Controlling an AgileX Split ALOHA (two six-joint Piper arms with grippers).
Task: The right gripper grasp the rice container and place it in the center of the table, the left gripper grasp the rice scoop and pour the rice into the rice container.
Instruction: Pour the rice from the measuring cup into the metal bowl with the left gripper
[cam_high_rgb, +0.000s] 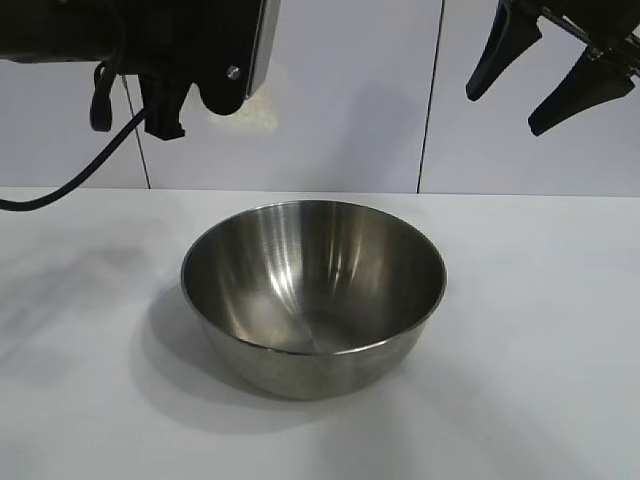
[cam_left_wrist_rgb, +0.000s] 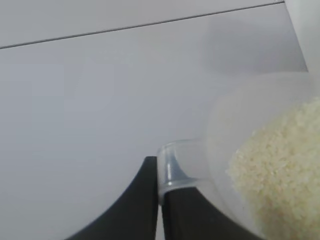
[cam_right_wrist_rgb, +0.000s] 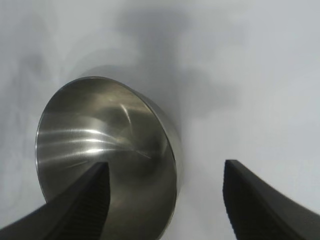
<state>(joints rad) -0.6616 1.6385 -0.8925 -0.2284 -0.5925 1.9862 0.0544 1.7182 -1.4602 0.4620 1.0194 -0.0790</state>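
Two grippers share the work, and each sits where its part of the job puts it. We see the rice container (cam_high_rgb: 313, 308) standing upright on the table (cam_high_rgb: 540, 350), about mid-table and with nothing in it, so the placing step looks done to us. That would explain why the right gripper (cam_high_rgb: 545, 70) hangs high at the right, well clear of the bowl, its jaws spread wide and holding nothing; from its own wrist view the bowl (cam_right_wrist_rgb: 105, 155) lies below and a little to one side of the parted fingers (cam_right_wrist_rgb: 260, 205).

The left gripper (cam_left_wrist_rgb: 159, 200) has its jaws shut on the handle of the rice scoop (cam_left_wrist_rgb: 240, 165), pinching the thin clear tab between the two black tips. We judge it holds the handle so the cup body stays free to tip. The rice (cam_left_wrist_rgb: 280, 170) fills the scoop as an off-white heap, and none has reached the bowl. In the exterior view mainly the left arm's wrist block shows, at the upper left above the bowl's rim; the scoop itself is partly hidden there.
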